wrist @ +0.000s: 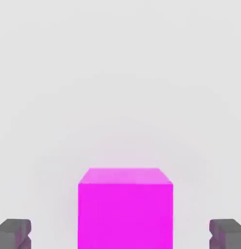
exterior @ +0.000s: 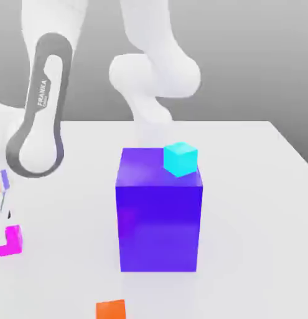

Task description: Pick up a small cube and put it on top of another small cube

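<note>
A smooth, off-white tabletop (exterior: 243, 218) is seen across the near and middle parts of the scene. It is bounded at the far side by a straight edge, which is met by a slanting edge at the far corner on the exterior view's right. Beyond it, a plain grey backdrop (exterior: 237, 62) is shaded from pale above to darker grey low down; whether wall or floor is meant cannot be told. The scene is lit brightly and softly, and the pale tabletop is tinged faintly with pink in the hand view.
</note>
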Robot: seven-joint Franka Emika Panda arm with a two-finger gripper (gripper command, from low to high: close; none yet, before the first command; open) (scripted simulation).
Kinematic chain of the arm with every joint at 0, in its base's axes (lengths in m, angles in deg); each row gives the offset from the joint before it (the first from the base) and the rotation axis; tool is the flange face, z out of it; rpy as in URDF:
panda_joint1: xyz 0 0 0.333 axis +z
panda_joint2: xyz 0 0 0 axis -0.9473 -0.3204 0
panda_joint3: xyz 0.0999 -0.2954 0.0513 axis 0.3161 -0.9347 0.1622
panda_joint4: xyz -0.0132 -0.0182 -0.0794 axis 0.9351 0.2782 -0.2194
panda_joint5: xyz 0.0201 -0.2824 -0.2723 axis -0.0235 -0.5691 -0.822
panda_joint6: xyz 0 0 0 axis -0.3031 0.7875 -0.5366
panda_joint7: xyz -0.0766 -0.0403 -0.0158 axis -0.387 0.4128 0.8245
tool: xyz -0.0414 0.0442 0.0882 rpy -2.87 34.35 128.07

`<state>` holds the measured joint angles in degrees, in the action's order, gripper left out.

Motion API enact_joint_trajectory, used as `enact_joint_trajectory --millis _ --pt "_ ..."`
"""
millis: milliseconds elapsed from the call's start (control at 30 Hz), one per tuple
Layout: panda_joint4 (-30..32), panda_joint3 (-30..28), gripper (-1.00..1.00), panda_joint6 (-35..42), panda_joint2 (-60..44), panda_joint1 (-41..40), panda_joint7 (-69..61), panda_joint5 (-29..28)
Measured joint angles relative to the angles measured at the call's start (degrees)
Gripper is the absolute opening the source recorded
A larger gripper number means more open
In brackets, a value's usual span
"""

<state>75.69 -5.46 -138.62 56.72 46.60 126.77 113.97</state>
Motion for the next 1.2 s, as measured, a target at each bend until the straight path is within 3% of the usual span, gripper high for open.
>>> enact_joint_trajectory --millis 33,267,500,933,1033,1067,1200 --pt "-0.28 0.93 -1.00 -0.65 -0.99 -0.71 -0.78 1.06" --pt "-0.26 0.73 -1.00 -0.57 -0.89 -0.54 -0.70 0.98" --pt "1.88 -8.03 -1.00 6.88 9.04 6.33 7.38 -9.96" --pt "-24.63 -1.86 -1.00 23.90 -0.22 10.59 4.49 -14.00" --pt "-26.81 -0.11 -1.00 21.06 -5.32 9.81 2.84 -11.99" --pt "-27.10 0.59 1.00 19.54 -7.16 9.33 2.25 -11.15" --pt "-27.10 0.59 1.00 19.54 -7.16 9.33 2.25 -11.15"
